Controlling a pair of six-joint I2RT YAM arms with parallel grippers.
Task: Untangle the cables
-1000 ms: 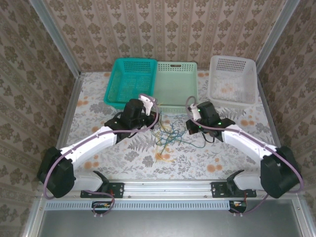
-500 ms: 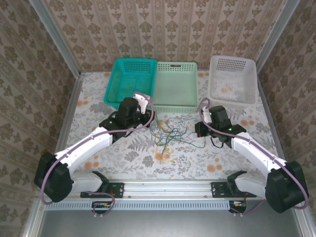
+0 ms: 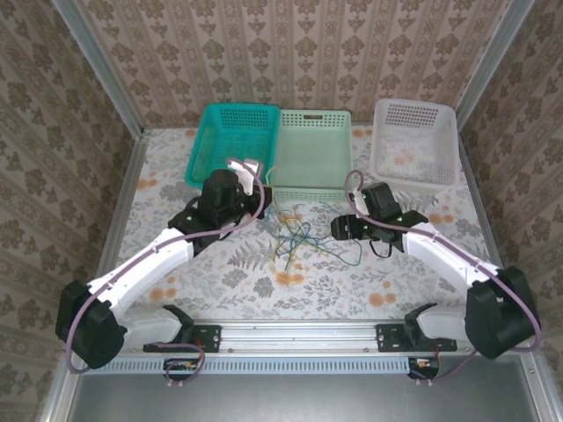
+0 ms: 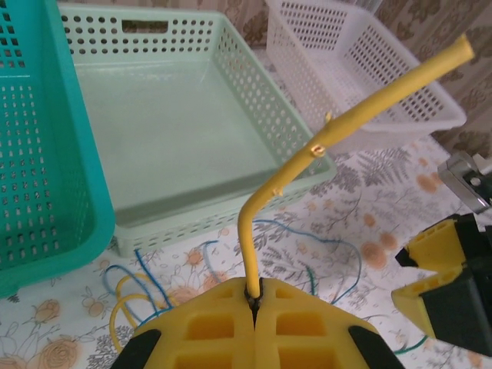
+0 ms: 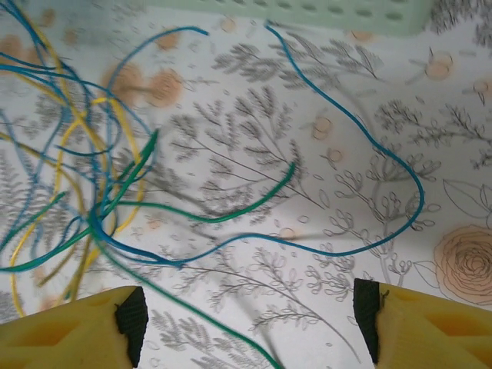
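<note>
The cables lie in a loose tangle of yellow, blue and green wires on the floral table between the two arms. My left gripper is at the tangle's upper left, shut on a yellow cable. That cable rises stiffly from between the fingertips toward the upper right. My right gripper is open at the tangle's right edge, close above the table. Between and just ahead of its wide-apart jaws run a blue cable and a green cable, neither gripped. Yellow loops lie further left.
Three baskets stand along the back: a teal basket, a light green tray and a white basket. The light green tray's near wall is just beyond my left gripper. Patterned walls close the table on three sides.
My left gripper has risen a little with the yellow cable. My right gripper swung out to the right, then returned toward the tangle.
</note>
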